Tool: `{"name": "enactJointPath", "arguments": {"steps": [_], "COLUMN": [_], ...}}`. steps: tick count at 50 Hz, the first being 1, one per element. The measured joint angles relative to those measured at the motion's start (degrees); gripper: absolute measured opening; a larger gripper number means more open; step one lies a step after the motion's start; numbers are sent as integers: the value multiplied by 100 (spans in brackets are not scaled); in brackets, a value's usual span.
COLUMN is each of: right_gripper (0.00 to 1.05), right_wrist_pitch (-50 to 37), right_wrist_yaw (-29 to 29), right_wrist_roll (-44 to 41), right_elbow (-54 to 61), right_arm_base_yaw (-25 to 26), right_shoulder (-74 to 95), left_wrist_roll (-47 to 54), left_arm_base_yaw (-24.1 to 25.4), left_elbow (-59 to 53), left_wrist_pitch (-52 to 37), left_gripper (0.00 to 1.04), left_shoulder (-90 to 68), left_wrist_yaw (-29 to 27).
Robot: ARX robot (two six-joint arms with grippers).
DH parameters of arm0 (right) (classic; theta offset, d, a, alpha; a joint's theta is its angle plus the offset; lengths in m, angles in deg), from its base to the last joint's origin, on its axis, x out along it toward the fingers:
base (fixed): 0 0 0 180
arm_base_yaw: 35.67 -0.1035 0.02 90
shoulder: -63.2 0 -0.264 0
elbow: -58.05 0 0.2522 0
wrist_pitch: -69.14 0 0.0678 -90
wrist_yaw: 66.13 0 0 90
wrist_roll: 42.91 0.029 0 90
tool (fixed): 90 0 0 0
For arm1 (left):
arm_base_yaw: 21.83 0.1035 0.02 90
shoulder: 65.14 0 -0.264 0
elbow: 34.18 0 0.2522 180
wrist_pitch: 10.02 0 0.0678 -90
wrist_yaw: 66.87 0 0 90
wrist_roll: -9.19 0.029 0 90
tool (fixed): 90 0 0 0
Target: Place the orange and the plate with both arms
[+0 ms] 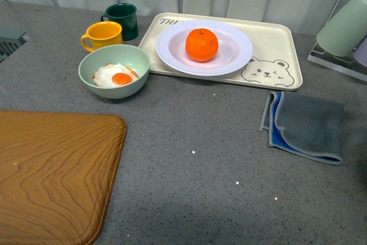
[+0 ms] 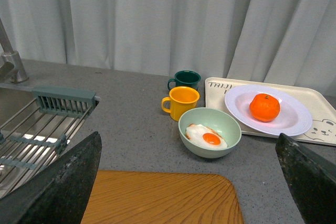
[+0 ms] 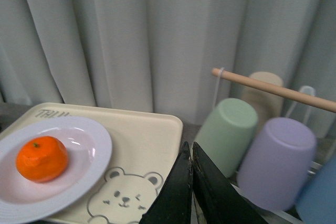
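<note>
The orange sits in the middle of the white plate, which rests on the cream bear tray at the back. Both also show in the left wrist view, the orange on the plate, and in the right wrist view, the orange on the plate. Neither arm shows in the front view. My left gripper is open and empty, held high, short of the wooden board's far edge. My right gripper is shut and empty, held back well short of the tray.
A pale green bowl with a fried egg, a yellow mug and a dark green mug stand left of the tray. A wooden board lies front left, a grey cloth right. A cup rack stands far right, a sink rack left.
</note>
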Motion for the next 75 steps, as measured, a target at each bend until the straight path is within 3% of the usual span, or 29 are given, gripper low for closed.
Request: {"name": "enactJointPath", "arguments": {"steps": [7, 36, 75], "right_gripper": [1, 1, 1], "right_wrist_pitch": [48, 1362, 3729], "right_wrist_yaw": [26, 4, 2], "right_wrist_roll": [-9, -7, -7], "right_elbow": [824, 2273, 2804], "right_arm_base_yaw": [118, 114, 114], "right_shoulder": [-855, -3611, -6568], "left_wrist_roll": [0, 0, 0], "left_arm_base_yaw": [0, 0, 0], "left_elbow": [0, 0, 0], "left_wrist_pitch": [2, 2, 2], "left_gripper": [98, 98, 98], "left_shoulder": [0, 0, 0], "left_wrist_yaw": [0, 0, 0]}}
